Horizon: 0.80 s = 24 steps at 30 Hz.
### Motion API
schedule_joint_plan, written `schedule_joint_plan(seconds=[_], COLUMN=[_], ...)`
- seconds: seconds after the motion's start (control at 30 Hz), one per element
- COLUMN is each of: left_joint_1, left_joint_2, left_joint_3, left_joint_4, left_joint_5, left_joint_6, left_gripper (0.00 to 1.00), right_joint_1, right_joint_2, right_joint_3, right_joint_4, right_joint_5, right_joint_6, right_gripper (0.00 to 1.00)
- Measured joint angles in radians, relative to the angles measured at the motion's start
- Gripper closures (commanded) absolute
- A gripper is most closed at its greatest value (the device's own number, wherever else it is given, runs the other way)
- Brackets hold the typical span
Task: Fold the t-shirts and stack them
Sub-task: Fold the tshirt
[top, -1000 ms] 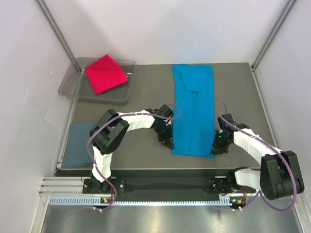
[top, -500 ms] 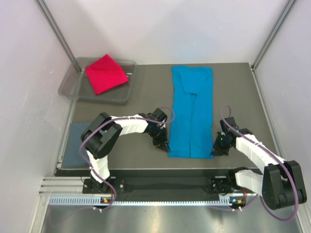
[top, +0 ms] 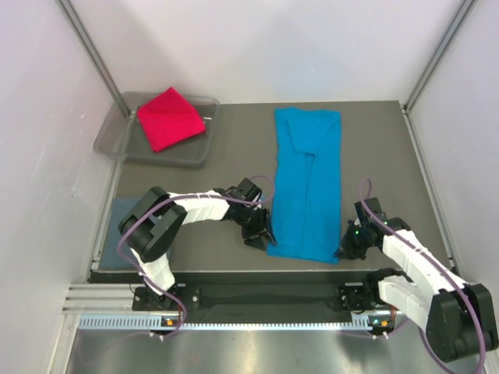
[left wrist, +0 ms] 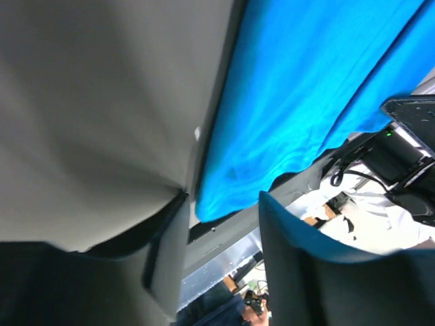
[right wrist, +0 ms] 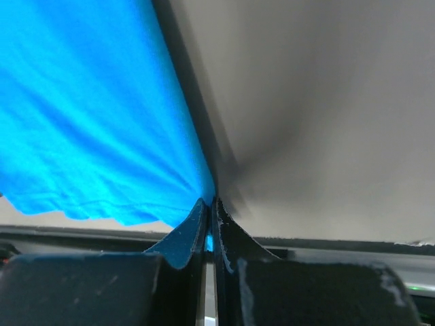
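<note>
3 shirts on the grey worktop (top: 234, 156): a slate grey-blue t-shirt (top: 123, 234) lies flat at the near left edge. Beyond it, a crimson t-shirt (top: 170, 118) sits folded in the clear grey plastic tray (top: 109, 140) at the far left corner. The left gripper (top: 261, 232) is low at the near left corner of the turquoise t-shirt (top: 308, 183), its 2 fingers apart and the cloth's corner between them, unclamped. That shirt lies in a long strip, folded lengthwise, right of centre. The right gripper (top: 344, 249) is pinched together on its near right corner, close to the worktop.
</note>
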<state>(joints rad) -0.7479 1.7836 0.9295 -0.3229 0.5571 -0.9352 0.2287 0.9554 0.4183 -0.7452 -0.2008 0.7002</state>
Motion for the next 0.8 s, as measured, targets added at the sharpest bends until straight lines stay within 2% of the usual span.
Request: schedule_joint_plan(seconds=[0.3, 0.4, 0.43, 0.5, 0.8], left_joint_1=[-0.002, -0.005, -0.006, -0.007, -0.029], left_joint_2=[-0.016, 0.003, 0.011, 0.027, 0.023], left_joint_3=[-0.022, -0.023, -0.023, -0.024, -0.036], left_joint_4=[0.006, 0.010, 0.012, 0.014, 0.016], left_joint_5=[-0.003, 0.015, 0.021, 0.029, 0.047], left_joint_6=[-0.002, -0.004, -0.003, -0.005, -0.006], left_gripper=[0.52, 0.69, 0.86, 1.00, 1.00], right_joint_1=[0.003, 0.004, 0.004, 0.004, 0.005], right_joint_2=[-0.055, -0.055, -0.055, -0.055, -0.098], right_joint_3=[-0.021, -0.021, -0.021, -0.021, -0.021], right_joint_4=[-0.026, -0.026, -0.025, -0.026, -0.064], right_joint_5=[-0.019, -0.021, -0.021, -0.022, -0.026], right_joint_6=[0.012, 0.011, 0.011, 0.011, 0.011], right_gripper=[1.00, 1.00, 1.00, 1.00, 1.00])
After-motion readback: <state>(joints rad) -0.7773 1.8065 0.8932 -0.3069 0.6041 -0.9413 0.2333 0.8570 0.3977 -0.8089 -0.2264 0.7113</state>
